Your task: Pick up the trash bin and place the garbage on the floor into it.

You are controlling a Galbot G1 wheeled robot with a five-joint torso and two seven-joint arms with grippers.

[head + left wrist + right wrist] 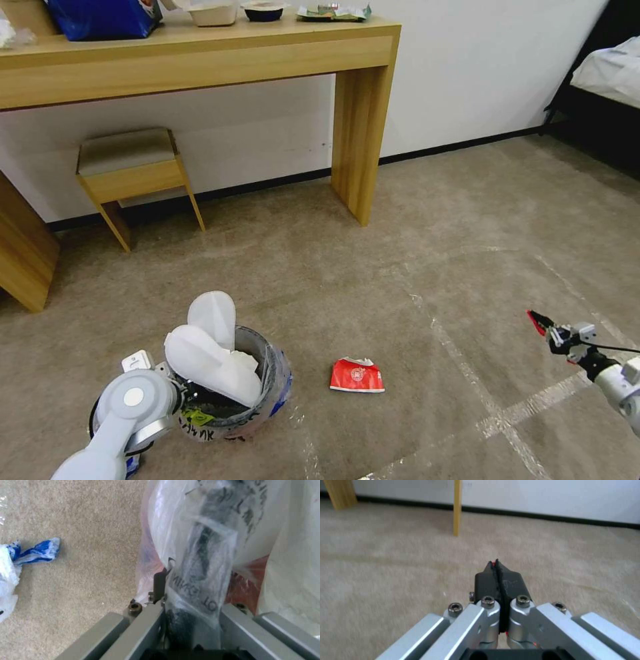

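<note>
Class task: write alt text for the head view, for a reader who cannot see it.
The left pincer holds the rim of the trash bin, which has white slipper soles sticking out of it. A squashed red carton lies on the carpet floor beside it. The right pincer hovers shut farther right.

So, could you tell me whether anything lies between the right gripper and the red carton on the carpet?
Nothing visible does. The right gripper, shut on a thin red piece, hangs over bare floor; only carpet and tape lines separate it from the squashed red carton, which lies beside the trash bin.
</note>
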